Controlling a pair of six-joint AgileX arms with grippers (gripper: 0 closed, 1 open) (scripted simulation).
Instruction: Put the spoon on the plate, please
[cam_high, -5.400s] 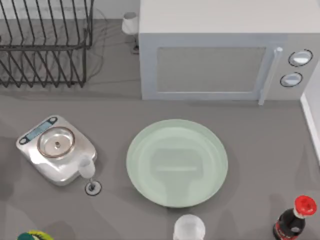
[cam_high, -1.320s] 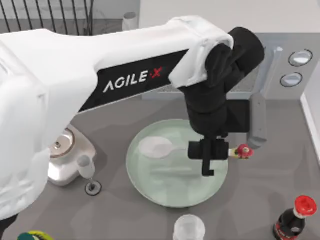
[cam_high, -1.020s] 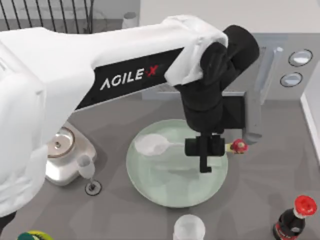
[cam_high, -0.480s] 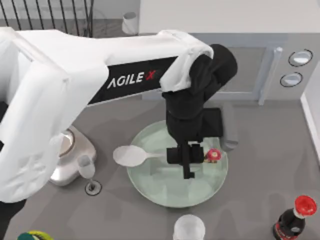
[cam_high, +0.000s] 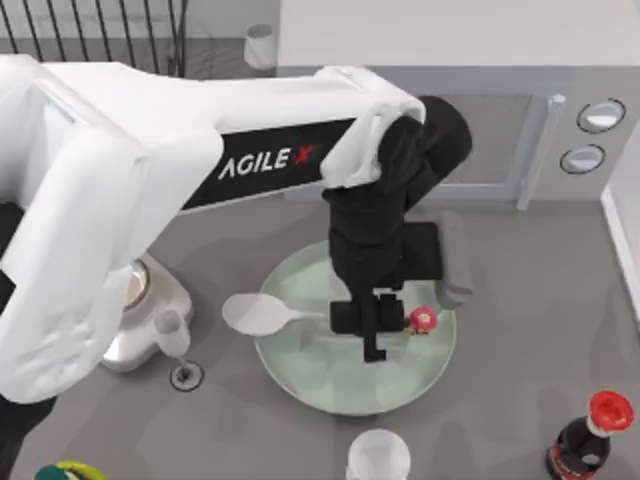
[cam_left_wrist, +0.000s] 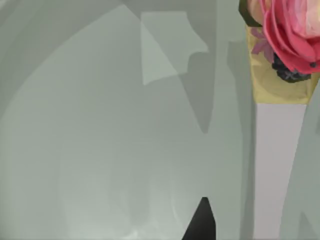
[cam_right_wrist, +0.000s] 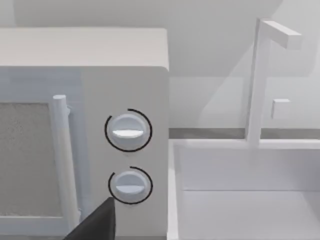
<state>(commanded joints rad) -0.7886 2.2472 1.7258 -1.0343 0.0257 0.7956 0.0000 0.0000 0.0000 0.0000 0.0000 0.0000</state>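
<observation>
One light, stiff, likely slippery spoon is held by its thin handle, best gripped mid-shaft, in the left gripper, clamped over the plate, its bowl overhanging the left rim.

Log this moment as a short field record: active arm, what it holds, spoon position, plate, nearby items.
active arm: left, its pincer over the plate
grip: shut on the spoon at mid-handle
spoon position: handle and red ornament over the plate, bowl past the plate's left rim
plate: mint green, centre of the table, in front of the microwave
release: not yet done
nearby items: kitchen scale and small stemmed glass at left; red-capped bottle at lower right
</observation>
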